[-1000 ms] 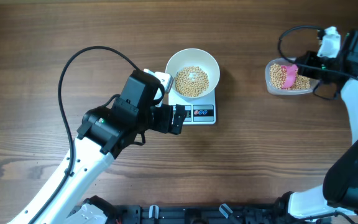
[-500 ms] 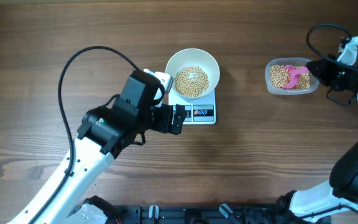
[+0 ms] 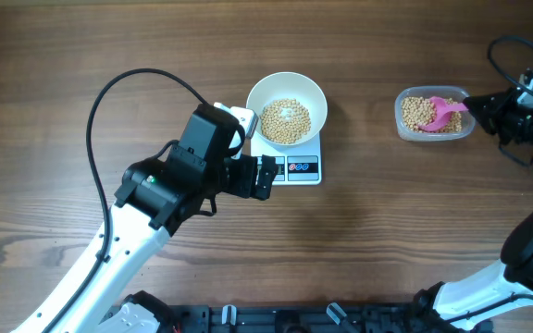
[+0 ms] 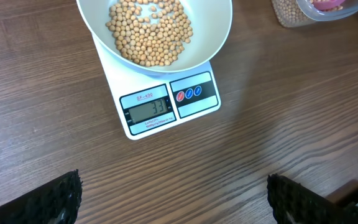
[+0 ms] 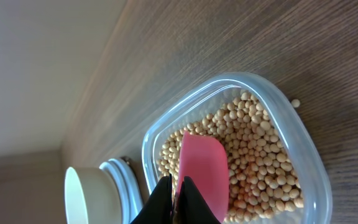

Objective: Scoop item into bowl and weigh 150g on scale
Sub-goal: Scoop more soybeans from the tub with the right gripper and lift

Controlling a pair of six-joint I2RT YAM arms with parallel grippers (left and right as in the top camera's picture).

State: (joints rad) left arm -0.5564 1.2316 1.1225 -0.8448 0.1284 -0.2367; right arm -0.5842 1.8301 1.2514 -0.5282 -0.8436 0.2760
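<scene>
At the tub (image 5: 229,79), right fingers (image 5: 160,200) pinching pink scoop (image 5: 204,168), left fingers (image 4: 48,199) spread near scale (image 4: 194,112)

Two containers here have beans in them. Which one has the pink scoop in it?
The clear plastic tub at the far right: the pink scoop is in it, over the beans. The white bowl on the scale holds beans only.
</scene>
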